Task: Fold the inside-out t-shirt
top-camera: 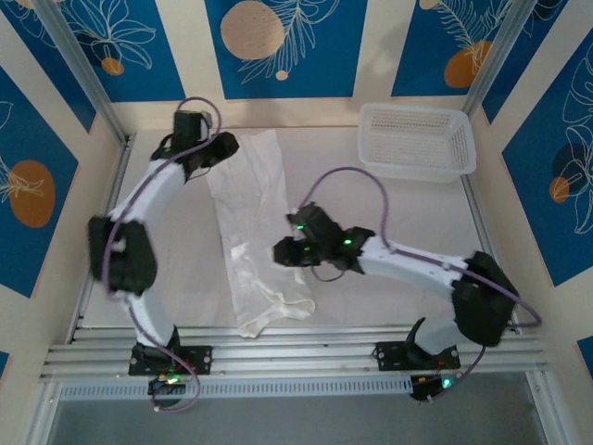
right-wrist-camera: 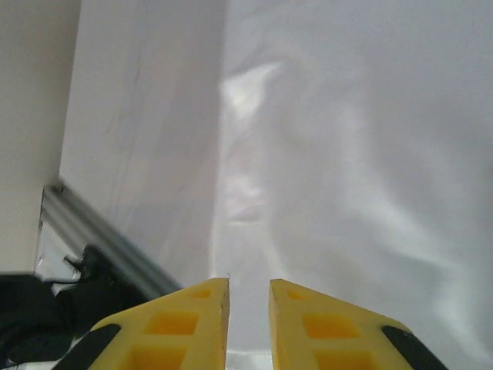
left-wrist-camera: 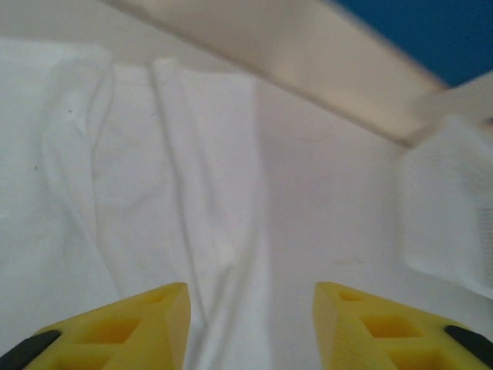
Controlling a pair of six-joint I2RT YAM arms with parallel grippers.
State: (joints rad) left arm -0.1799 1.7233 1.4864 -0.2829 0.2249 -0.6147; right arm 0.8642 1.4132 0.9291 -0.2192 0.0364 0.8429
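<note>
The inside-out t-shirt (top-camera: 252, 213) lies as a long, narrow white strip running from the back of the table to its front edge, crumpled at the near end. My left gripper (top-camera: 222, 146) hovers at the strip's far left corner. In the left wrist view its yellow fingers (left-wrist-camera: 131, 327) stand wide apart, open (left-wrist-camera: 251, 297), over wrinkled cloth (left-wrist-camera: 154, 154). My right gripper (top-camera: 280, 252) sits at the strip's right edge, midway along. In the right wrist view (right-wrist-camera: 249, 285) only a narrow gap is left between the fingers, with a bright band of cloth (right-wrist-camera: 347, 154) showing through it from below.
A white mesh basket (top-camera: 415, 139) stands at the back right; its blurred side shows in the left wrist view (left-wrist-camera: 451, 208). Metal rails border the table (top-camera: 278, 350), one also seen in the right wrist view (right-wrist-camera: 100, 231). Bare tabletop lies either side of the shirt.
</note>
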